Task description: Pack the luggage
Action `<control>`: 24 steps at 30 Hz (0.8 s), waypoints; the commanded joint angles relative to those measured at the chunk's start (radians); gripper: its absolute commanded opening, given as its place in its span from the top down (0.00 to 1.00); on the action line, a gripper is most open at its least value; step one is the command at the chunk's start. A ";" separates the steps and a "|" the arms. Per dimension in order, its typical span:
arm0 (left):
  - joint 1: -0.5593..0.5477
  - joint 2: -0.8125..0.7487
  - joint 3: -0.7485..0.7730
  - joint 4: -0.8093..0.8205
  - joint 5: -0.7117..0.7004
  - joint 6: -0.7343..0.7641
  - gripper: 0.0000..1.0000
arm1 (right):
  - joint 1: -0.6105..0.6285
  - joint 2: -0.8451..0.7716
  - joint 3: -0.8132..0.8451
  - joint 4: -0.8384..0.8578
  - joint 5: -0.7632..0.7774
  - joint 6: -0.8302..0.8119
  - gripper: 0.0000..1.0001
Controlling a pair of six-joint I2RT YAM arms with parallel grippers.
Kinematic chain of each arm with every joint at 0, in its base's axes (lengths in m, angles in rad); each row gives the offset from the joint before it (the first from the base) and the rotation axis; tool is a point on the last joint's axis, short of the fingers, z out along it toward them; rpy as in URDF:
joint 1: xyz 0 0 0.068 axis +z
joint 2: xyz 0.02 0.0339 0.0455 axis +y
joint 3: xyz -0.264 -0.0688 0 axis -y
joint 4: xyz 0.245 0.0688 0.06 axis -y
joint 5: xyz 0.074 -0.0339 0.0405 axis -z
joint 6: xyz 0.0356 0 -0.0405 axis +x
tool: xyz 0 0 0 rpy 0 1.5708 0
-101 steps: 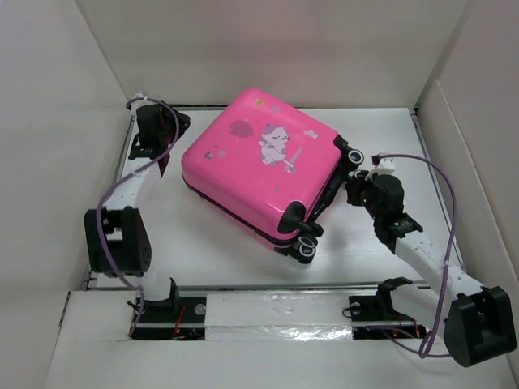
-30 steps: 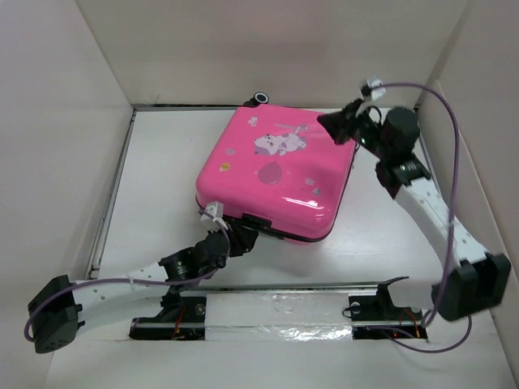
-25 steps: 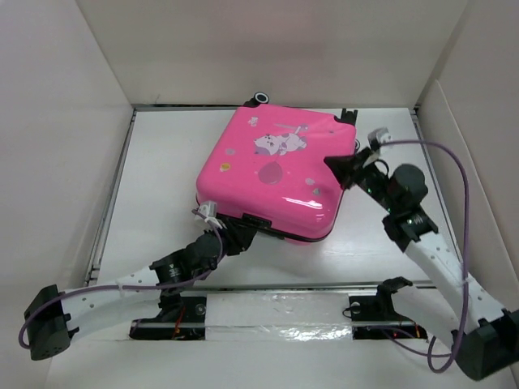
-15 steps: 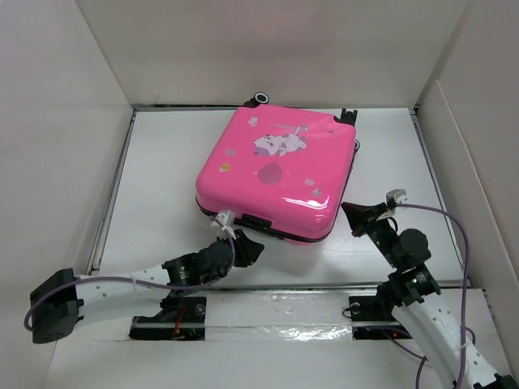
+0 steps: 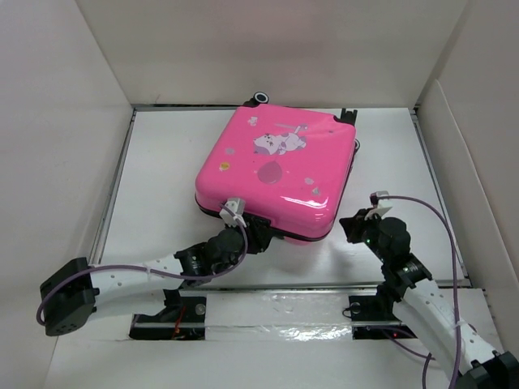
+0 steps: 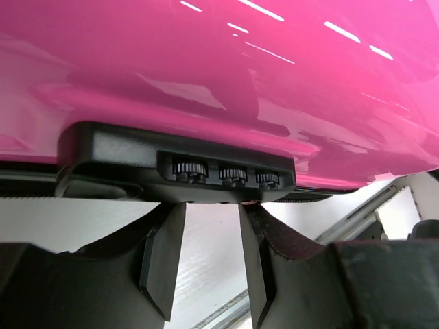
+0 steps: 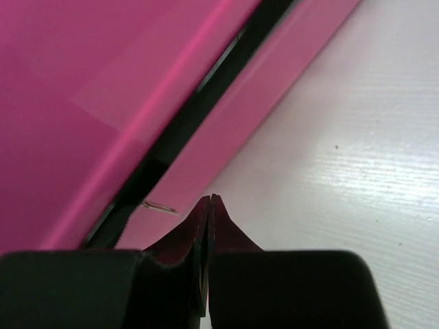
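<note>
The pink luggage (image 5: 276,174) lies flat and closed on the white table, printed lid up, a black wheel (image 5: 261,97) at its far edge. My left gripper (image 5: 258,237) is open at its near edge, fingertips just under the black combination lock (image 6: 226,171). The pink shell (image 6: 219,62) fills the top of the left wrist view. My right gripper (image 5: 347,225) is shut and empty beside the luggage's near right corner. In the right wrist view its closed tips (image 7: 209,200) point at the black zipper seam (image 7: 199,110), close to a thin metal zipper pull (image 7: 156,205).
White walls enclose the table (image 5: 162,186) on the left, back and right. A raised white ledge (image 5: 276,312) with both arm bases runs along the near edge. A black part (image 5: 349,116) sticks out at the luggage's far right corner.
The luggage was turned roughly in place. The left arm swung from the far left to the near edge at the lock. The right arm drew back from the far right corner to the near right corner.
</note>
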 commanded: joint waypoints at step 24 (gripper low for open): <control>0.264 -0.196 0.134 0.014 -0.027 0.152 0.53 | 0.034 0.199 -0.006 0.363 -0.172 -0.139 0.56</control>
